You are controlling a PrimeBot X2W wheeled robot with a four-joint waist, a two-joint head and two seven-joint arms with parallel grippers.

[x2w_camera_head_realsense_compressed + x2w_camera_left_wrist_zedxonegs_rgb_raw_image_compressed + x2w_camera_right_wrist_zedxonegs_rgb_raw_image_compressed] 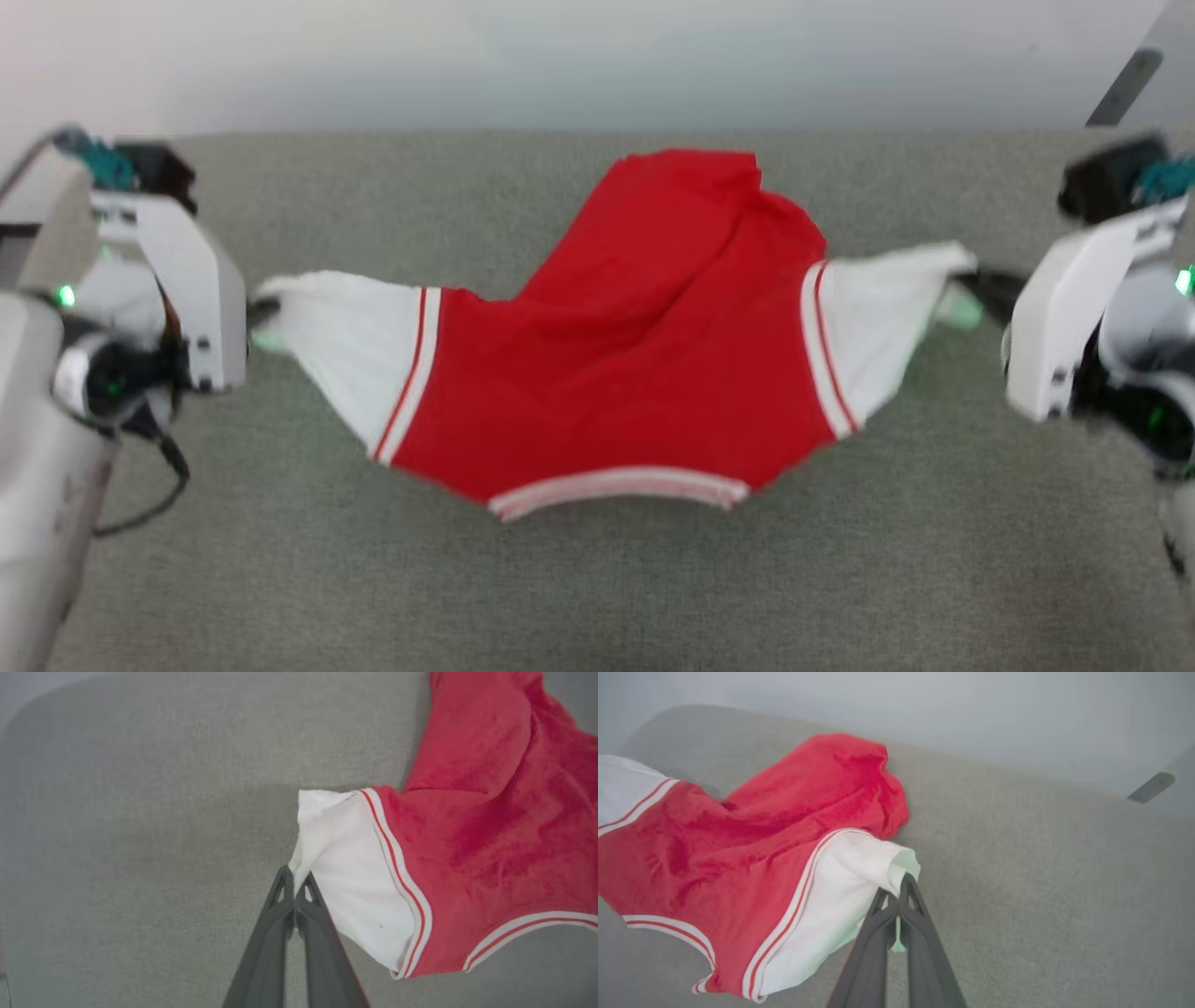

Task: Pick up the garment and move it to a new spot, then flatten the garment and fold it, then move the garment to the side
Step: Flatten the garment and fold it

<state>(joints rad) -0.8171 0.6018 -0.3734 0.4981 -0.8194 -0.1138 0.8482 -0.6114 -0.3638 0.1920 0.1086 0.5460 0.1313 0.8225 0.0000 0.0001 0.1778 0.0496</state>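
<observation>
Grey surface, rumpled red garment, white sleeves

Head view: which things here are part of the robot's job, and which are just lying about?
In the job:
garment
left gripper, shut on it
right gripper, shut on it

Just there:
grey surface
pale wall

Grey-green fabric-covered surface, red garment with white sleeves lying across its middle
</observation>
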